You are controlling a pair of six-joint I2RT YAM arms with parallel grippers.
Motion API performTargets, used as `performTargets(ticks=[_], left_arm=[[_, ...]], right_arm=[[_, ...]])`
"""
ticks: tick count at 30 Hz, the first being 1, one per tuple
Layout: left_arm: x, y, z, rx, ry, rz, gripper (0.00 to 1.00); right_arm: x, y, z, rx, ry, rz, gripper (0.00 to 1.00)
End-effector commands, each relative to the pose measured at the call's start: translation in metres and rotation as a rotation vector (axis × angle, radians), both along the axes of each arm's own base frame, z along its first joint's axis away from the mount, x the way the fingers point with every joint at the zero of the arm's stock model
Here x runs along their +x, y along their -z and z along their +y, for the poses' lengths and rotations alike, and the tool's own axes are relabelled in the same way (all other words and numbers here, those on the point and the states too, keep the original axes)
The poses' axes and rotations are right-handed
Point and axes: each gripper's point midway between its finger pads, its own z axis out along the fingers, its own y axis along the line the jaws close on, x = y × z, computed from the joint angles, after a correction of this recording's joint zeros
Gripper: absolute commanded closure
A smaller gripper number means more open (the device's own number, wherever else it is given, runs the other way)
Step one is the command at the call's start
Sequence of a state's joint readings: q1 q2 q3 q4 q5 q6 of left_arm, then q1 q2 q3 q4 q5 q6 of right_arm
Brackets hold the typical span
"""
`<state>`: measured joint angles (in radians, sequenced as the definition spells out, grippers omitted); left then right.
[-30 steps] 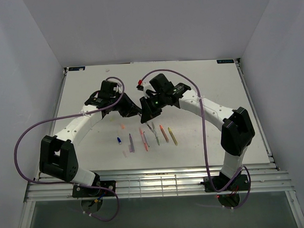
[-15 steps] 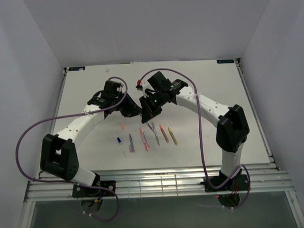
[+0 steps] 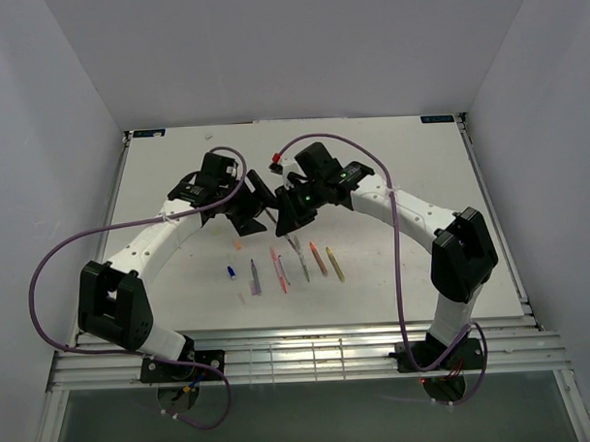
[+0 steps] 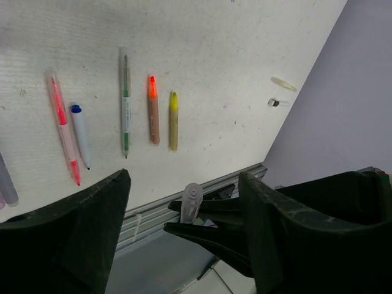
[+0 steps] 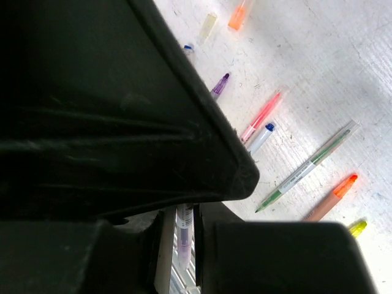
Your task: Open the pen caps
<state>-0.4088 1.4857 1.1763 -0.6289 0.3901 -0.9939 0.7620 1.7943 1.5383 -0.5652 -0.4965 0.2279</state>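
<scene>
- Lying loose on the white desk [image 3: 420, 178], the pen caps are tiny stubby tubes, far shorter than the pens. They sit just left of the pen row, nearer the desk's near edge than its far edge and left of its middle.
- At least five caps can be counted there, among them an orange cap [image 3: 238, 244] farthest from the near edge, a blue cap [image 3: 231, 272] closer to that edge, and a pale yellow cap [image 5: 208, 26] just beside the orange one.
- Two more tiny pale pieces [image 4: 283, 84] lie well apart, toward the right edge; they are too small to name.
- Six pens lie side by side, each pointing roughly from near edge to far edge. From left: a purple pen [image 5: 219, 86], a pink pen [image 4: 61, 122], a short white blue-tipped pen [image 4: 79, 135], a green pen [image 4: 125, 104], an orange pen [image 4: 153, 110] and a yellow pen [image 4: 174, 119].
- The right gripper [image 5: 184, 223] is raised above the row, its fingers clamped together on a slim translucent tube [image 4: 192, 199]; whether that is a pen or a cap I cannot tell.
- The left gripper [image 4: 184, 184] faces it with fingers spread wide apart, one on either side of the tube and touching nothing.
</scene>
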Motion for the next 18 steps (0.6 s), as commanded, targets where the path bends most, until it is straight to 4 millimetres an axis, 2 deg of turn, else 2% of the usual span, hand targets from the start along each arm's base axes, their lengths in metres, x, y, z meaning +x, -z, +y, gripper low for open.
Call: performTargets(ticks=[1,4,8,10,11,13,14,16,18], left_arm=[[0.008,-0.039,-0.003,-0.064,0.01,-0.087,0.11],[0.014,-0.042,0.013,-0.054,-0.04,-0.107,0.07],[0.02,-0.063,0.046,-0.037,-0.134,-0.18,0.05],[0.02,-0.07,0.054,-0.011,-0.139,-0.231,0.07],[0.018,-0.08,0.055,-0.01,-0.128,-0.27,0.12],[0.014,-0.084,0.055,-0.003,-0.093,-0.309,0.17],[0.009,-0.078,0.054,-0.002,-0.08,-0.308,0.21],[-0.004,-0.08,0.051,-0.033,-0.042,-0.326,0.25],[-0.016,-0.067,0.043,-0.075,-0.006,-0.323,0.3]], right_arm=[[0.004,-0.015,0.006,0.061,-0.008,-0.072,0.92],[0.002,-0.009,0.004,0.047,-0.006,-0.058,0.92],[0.002,0.002,-0.003,0.01,0.019,-0.038,0.92],[0.013,0.008,-0.009,-0.017,0.068,-0.033,0.92],[0.017,0.009,-0.012,-0.027,0.103,-0.006,0.92],[0.036,0.009,-0.021,-0.025,0.175,0.023,0.92],[0.045,0.002,-0.022,-0.006,0.201,0.029,0.92],[0.062,-0.005,-0.028,0.031,0.264,0.088,0.92],[0.076,-0.025,-0.026,0.09,0.298,0.116,0.92]])
